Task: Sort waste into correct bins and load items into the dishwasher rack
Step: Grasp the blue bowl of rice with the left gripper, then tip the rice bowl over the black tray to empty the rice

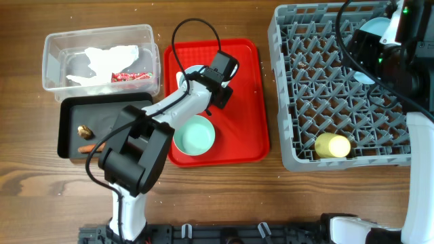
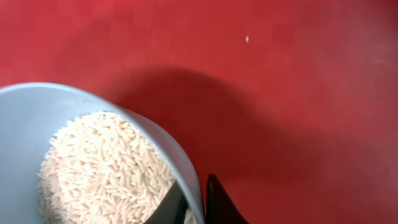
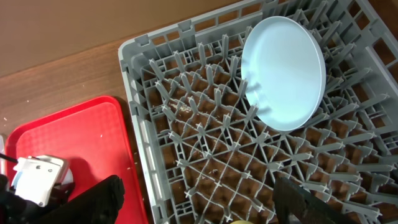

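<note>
Left gripper (image 2: 194, 190) clamped on the rim of the rice bowl (image 2: 28, 121), one finger inside, one outside, wall pinched between. The bowl holds a heap of white rice (image 2: 106, 168) and sits over the far part of the red tray (image 1: 241, 102); cannot tell whether it rests on the tray or hangs just above it. One stray grain (image 2: 247, 39) lies on the tray beyond it. An empty teal bowl (image 1: 194, 135) stands on the near part of the tray, partly under the left arm. Right gripper (image 3: 198, 186) is over the rack (image 1: 305, 88), fingers spread wide, holding nothing. A pale blue plate (image 3: 283, 71) stands on edge among the pegs in the rack's far right part, tilted. A yellow cup (image 1: 332, 144) lies in the near part of the rack. Left of the tray, the clear tub (image 1: 95, 30) on the far side holds the crumpled napkin (image 1: 112, 57) and the red snack wrapper (image 1: 132, 76). The black tub (image 1: 115, 112), just nearer, holds the brown scrap (image 1: 84, 130) and the carrot stick (image 1: 87, 148). All stand on the wooden table (image 1: 41, 196).
</note>
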`<state>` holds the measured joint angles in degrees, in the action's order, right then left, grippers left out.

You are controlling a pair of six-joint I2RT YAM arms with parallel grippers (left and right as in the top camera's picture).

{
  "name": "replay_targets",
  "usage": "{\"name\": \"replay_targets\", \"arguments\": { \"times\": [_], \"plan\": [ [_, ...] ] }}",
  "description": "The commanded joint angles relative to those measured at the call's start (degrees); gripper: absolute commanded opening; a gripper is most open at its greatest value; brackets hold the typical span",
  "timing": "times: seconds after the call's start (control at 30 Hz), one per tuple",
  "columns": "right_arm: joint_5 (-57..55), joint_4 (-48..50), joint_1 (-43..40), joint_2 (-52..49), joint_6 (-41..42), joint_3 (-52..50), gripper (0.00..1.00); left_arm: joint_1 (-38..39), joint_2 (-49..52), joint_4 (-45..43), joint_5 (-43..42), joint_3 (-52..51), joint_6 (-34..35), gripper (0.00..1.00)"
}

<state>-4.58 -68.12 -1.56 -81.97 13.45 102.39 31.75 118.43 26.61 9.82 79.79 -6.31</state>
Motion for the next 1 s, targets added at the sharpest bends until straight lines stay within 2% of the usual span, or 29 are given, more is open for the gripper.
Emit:
{"name": "replay_targets", "arguments": {
  "times": [0.0,0.07,0.1,0.17,0.27,0.43,0.63,0.73,0.83,0.9,0.97],
  "plan": [
    [-1.0,0.3,0.0,-0.2,0.7,0.3,0.80,0.0,-2.6,0.6,0.5,1.8,1.0,0.14],
    [-0.8,0.4,0.0,-0.2,0.7,0.3,0.80,0.4,-3.6,0.6,0.5,1.9,1.5,0.22],
    [-0.5,0.4,0.0,-0.2,0.7,0.3,0.80,0.4,-4.0,0.6,0.5,1.9,2.3,0.22],
    [-0.3,0.3,0.0,-0.2,0.7,0.3,0.80,0.4,-4.3,1.3,-0.2,1.9,2.6,0.12],
    [-0.3,0.3,0.0,-0.2,0.7,0.3,0.80,0.4,-4.0,3.0,-1.8,1.9,3.8,0.04],
    [-0.3,0.0,0.0,-0.2,0.7,0.3,0.80,0.4,-3.6,3.6,-1.8,2.0,4.8,0.04],
    [-0.3,0.1,0.0,-0.2,0.7,0.3,0.80,0.4,-8.0,12.0,-3.8,13.4,13.7,0.04],
    [-0.6,0.0,0.0,-0.2,0.3,0.3,0.80,-0.3,-11.3,15.0,-5.3,14.2,18.0,0.04],
    [-0.6,0.1,0.0,-0.2,0.1,0.3,0.80,-4.3,-15.2,22.5,-11.6,14.1,23.9,0.04],
    [-0.6,0.1,0.0,-0.2,0.0,0.3,0.80,-11.4,-18.5,30.6,-21.9,14.1,25.0,0.04],
    [-0.5,0.1,0.0,-0.2,0.0,0.3,0.80,-18.8,-20.5,37.6,-26.8,14.1,24.5,0.04]
  ]
}}
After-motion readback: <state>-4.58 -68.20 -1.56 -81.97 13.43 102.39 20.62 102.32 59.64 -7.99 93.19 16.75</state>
